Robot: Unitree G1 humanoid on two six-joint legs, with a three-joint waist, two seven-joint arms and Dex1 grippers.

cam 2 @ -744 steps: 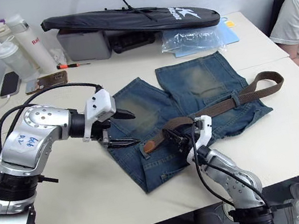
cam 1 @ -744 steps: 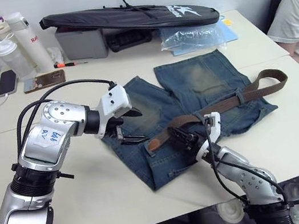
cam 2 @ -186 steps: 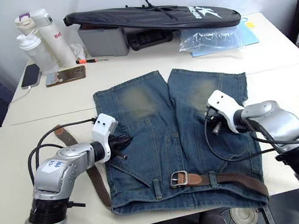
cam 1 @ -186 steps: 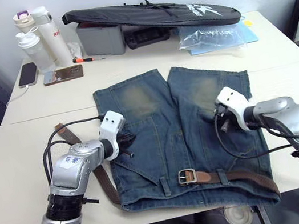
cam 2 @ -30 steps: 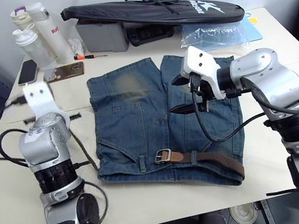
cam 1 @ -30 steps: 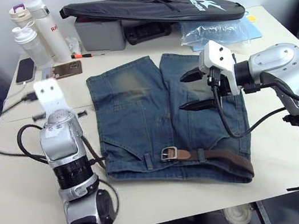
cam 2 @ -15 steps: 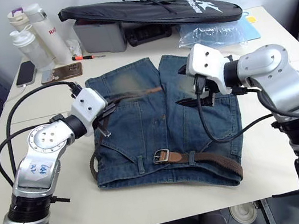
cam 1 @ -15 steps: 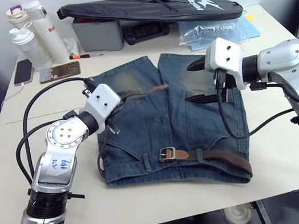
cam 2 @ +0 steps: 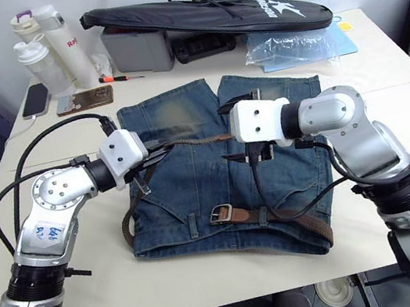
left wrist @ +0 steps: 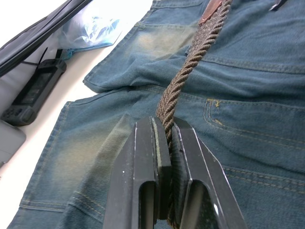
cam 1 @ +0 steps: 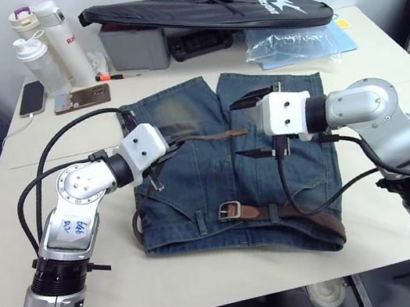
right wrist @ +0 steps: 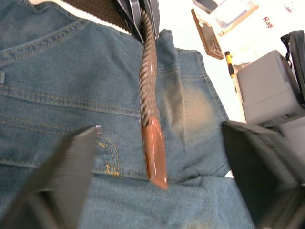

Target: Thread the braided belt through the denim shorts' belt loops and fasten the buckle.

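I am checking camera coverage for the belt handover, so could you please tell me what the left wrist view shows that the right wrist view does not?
The left wrist view shows the left gripper shut on the braided belt, plus a black handheld device on the table. The right wrist view shows the right gripper open around the belt's tan tip, plus a phone and an orange-tipped tool. Both show the belt stretched above the denim shorts.

Braided belt (right wrist: 148, 81) (tan-tipped) above denim shorts (right wrist: 57, 119)
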